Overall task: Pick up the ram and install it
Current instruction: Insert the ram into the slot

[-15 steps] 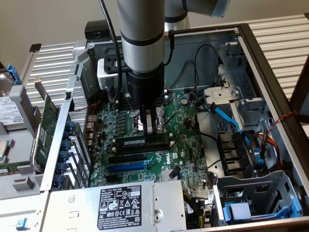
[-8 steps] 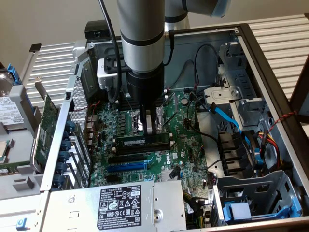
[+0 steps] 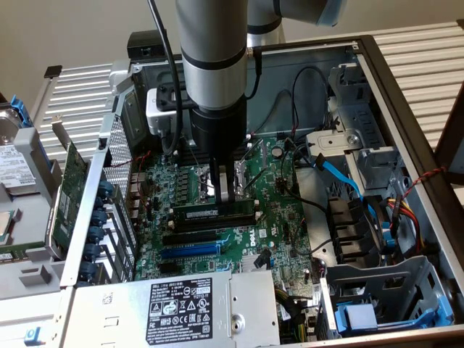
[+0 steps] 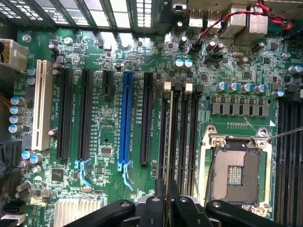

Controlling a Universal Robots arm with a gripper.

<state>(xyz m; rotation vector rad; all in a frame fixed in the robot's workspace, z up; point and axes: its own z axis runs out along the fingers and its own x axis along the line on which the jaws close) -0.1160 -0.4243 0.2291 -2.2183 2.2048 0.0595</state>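
Tool (image 3: 225, 197) clamped on ram (image 3: 214, 214); ram directly beneath, edgewise over motherboard (image 3: 284, 217).

White Dell logo is showing on the motherboard (image 3: 259, 233); certification marks are crowding the power supply label (image 3: 185, 303); the white strip on the ram (image 3: 214, 214) is proving unreadable.

The ram (image 3: 214, 214) stands edgewise at the memory slots (image 4: 182, 127) of the motherboard (image 3: 290, 217), under the gripper (image 3: 225, 196); the expansion card (image 3: 69, 196) lies outside the case (image 3: 406, 109), at the exterior view's left.
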